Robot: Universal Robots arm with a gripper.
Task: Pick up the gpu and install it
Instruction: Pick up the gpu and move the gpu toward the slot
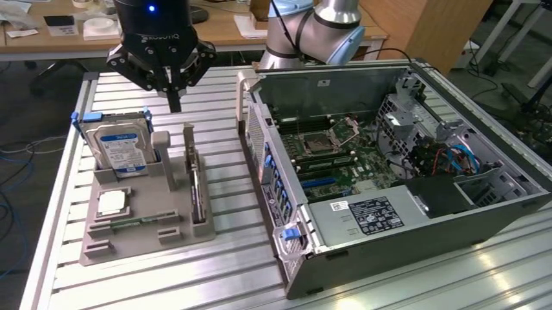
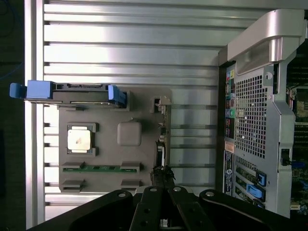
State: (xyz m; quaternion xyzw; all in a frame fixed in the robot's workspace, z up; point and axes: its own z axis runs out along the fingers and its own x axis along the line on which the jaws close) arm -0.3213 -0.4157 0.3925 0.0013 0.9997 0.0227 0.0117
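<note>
The gpu (image 1: pixel 198 190) stands on its long edge in a slot on the exterior view's right side of the grey moulded tray (image 1: pixel 142 187), left of frame centre; its long axis runs from the tray's far end to its near end, roughly parallel to the open metal computer case (image 1: pixel 388 213); it is a thin, flat, dark card, seen edge-on in the wrist view (image 2: pixel 161 144); the matte black gripper (image 1: pixel 175 103) hangs upper left above the ribbed aluminium table (image 1: pixel 216 271), fingers pressed together, holding nothing; a label-faced hard drive (image 1: pixel 121 148) stands upright in the tray
</note>
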